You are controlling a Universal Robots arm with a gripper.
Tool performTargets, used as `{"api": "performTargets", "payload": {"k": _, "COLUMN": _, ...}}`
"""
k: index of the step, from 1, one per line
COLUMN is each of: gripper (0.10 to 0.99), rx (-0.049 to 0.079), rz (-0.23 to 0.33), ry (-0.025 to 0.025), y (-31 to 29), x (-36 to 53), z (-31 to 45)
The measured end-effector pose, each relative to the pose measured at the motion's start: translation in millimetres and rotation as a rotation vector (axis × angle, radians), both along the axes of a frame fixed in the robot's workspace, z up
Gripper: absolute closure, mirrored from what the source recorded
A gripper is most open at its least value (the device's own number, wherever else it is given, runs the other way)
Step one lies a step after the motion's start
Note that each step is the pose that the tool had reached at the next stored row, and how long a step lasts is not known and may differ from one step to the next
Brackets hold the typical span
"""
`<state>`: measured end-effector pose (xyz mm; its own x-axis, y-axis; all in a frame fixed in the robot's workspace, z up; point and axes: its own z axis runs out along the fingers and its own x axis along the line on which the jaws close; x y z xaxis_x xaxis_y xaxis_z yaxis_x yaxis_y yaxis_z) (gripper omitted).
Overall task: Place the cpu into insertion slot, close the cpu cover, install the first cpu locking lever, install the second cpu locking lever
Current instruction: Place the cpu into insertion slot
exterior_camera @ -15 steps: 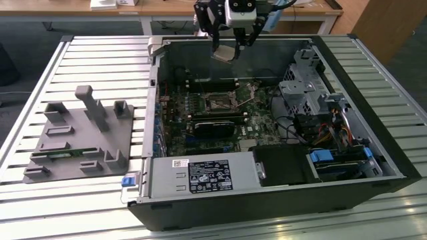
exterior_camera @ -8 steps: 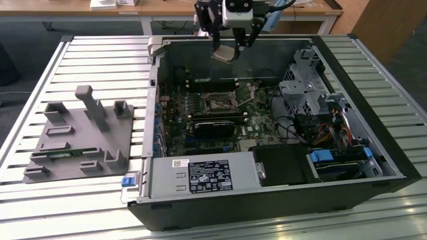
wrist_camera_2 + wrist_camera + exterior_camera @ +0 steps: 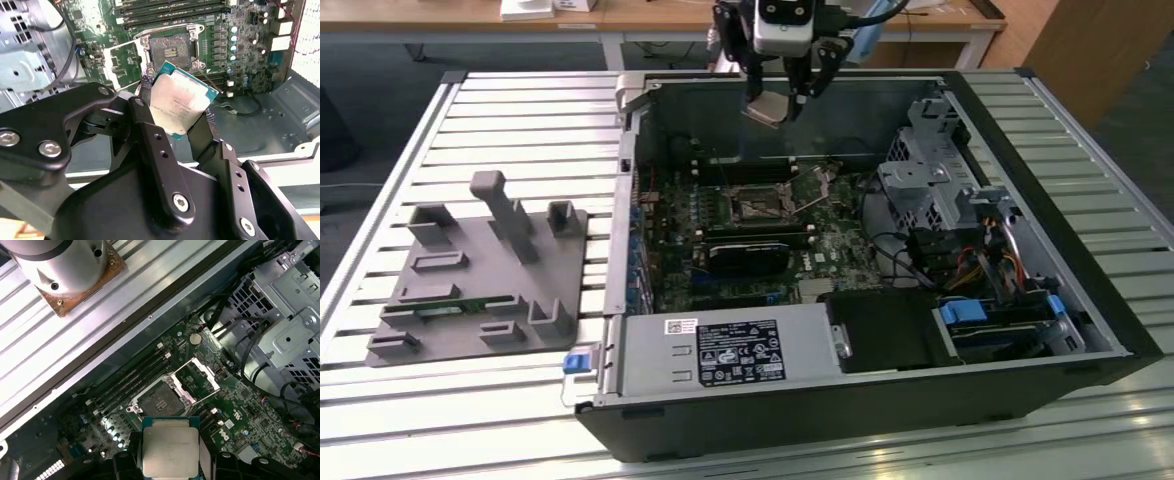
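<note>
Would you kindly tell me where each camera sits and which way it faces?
Exterior view: off the arm, above the computer case, looking down into it; the gripper holds the cpu.
Second wrist view: behind the fingers, facing along them to the insertion slot.
First wrist view: on the arm, looking down at the motherboard; the arm's silver base shows.
Both wrist views share cpu and insertion slot.

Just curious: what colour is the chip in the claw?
The cpu is pale silver-tan with a teal-green edge, clearest in the second wrist view.

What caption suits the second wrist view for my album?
Gripper holds the cpu above the motherboard; insertion slot empty, cpu cover open.
</note>
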<state>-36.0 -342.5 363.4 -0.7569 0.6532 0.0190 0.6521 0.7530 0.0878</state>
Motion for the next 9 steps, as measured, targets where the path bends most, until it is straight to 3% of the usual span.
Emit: {"api": "performTargets", "payload": {"k": 9, "gripper": 0.545, "rx": 0.000, "rz": -0.125, "ry": 0.0001, "y": 0.0, "x": -0.1, "z": -1.0}}
